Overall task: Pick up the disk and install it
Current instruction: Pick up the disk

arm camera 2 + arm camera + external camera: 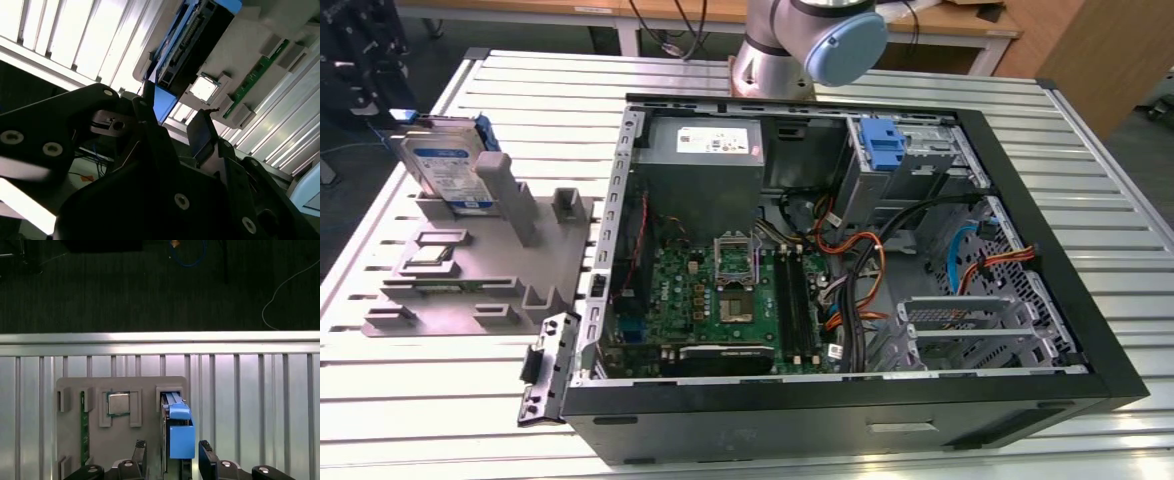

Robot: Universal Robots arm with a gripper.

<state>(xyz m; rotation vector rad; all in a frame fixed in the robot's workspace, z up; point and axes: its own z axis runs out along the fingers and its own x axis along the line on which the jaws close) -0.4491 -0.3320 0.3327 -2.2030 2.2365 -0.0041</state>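
Observation:
The disk [447,165] stands on edge in a slot of the grey holder plate [480,270] at the exterior view's left, its white-and-blue label facing out. In the first wrist view the disk [176,427] shows edge-on with its blue rail, and my gripper [173,455] is open above it, one black finger [140,450] on each side and a gap to the disk. In the second wrist view the disk [197,42] lies just beyond the open gripper [172,117].
An open computer case [1014,200] lies on the slatted metal table [520,90], holding a motherboard [720,300], a power supply [704,145] and a blue latch piece [883,145]. A square chip [119,403] and a green board [84,425] sit in the holder plate.

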